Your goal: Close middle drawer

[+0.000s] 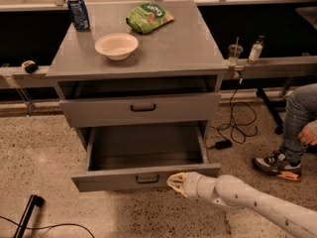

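Grey middle drawer (143, 150) stands pulled out; the gripper (174, 182), fingers together, touches its front panel right of the black handle (147, 179). Label on the blue can (78, 13) is unreadable.

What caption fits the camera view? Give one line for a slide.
Gripper at the front panel of the open middle drawer, right of its handle.

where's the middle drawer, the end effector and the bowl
middle drawer (106, 181): camera view, centre, below the closed drawer
end effector (175, 182): camera view, tip, by the drawer front's right part
bowl (116, 45): camera view, inside, on the cabinet top (188, 43)
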Motion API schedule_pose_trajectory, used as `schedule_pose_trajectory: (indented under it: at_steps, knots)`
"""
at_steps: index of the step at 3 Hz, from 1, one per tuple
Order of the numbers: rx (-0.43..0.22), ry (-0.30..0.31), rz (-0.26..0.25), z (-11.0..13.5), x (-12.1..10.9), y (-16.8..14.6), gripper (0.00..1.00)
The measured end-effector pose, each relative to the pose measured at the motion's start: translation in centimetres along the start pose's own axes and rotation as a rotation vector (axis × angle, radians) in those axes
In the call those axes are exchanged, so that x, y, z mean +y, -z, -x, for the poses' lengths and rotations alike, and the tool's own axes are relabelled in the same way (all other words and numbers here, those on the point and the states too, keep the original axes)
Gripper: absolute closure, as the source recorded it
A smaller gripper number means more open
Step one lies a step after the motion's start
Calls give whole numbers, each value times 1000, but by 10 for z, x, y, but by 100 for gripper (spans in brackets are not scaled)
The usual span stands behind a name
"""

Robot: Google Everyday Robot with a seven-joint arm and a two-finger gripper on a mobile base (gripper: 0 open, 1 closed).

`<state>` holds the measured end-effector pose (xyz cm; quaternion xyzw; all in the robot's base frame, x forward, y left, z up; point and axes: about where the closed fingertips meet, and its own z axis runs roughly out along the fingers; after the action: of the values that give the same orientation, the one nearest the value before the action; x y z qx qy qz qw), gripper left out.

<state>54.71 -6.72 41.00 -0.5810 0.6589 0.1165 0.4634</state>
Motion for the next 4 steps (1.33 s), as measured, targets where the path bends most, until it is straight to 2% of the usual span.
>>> schedule_pose_trajectory:
  at_steps: [1,2,3,4]
  knots:
    - [0,0,0,0,0,0,100]
    - [-32,-15,25,-6,-13,-28,100]
    - [-32,-15,25,-6,-13,-28,100]
    - [-46,12,23,-9,-40,-47,100]
